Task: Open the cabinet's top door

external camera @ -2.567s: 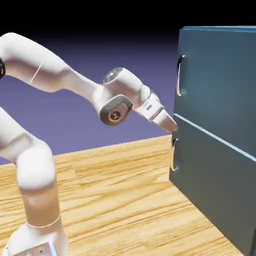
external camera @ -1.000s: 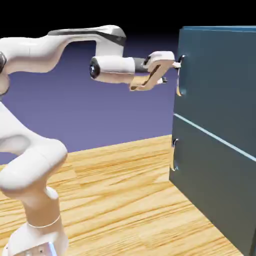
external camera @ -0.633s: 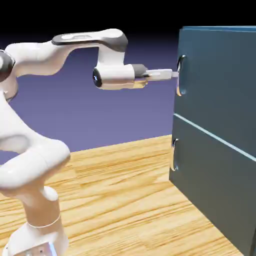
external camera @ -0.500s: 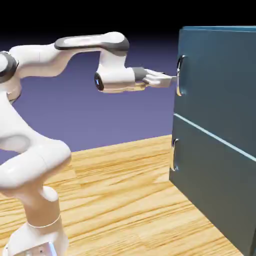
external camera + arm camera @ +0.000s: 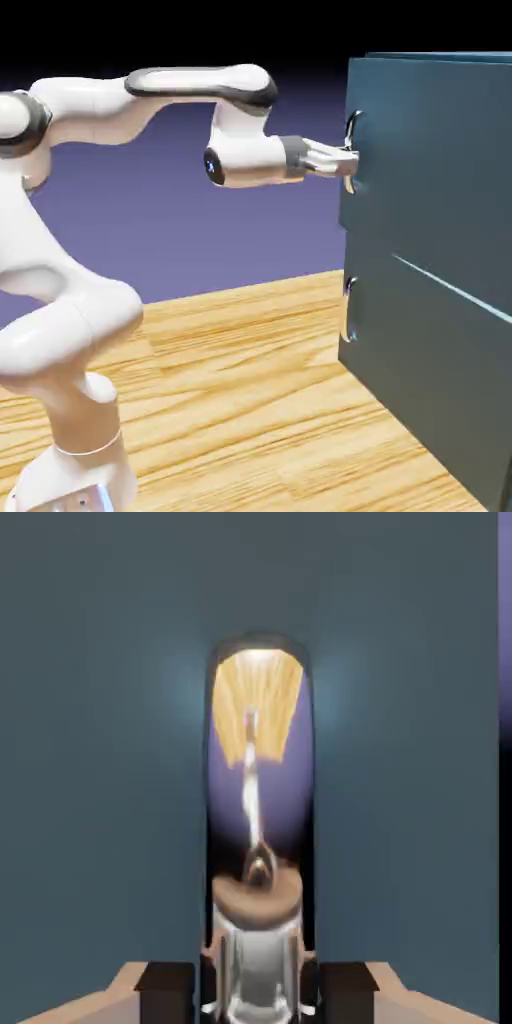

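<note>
While the gripper's fingers (image 5: 168, 994) clasp it, the dark teal top door's (image 5: 440, 160) glossy silver handle (image 5: 351, 126) runs twelve-to-six o'clock in the exterior view.

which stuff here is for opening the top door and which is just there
For the job:
- gripper, shut on the top door's handle
- top door's handle
- top door, slightly ajar

Just there:
- lower door
- lower door's handle
- wooden tabletop

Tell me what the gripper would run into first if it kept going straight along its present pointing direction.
Probably the top door: the gripper points at its front face, fingers around the handle. The remaining gap is hard to judge.
</note>
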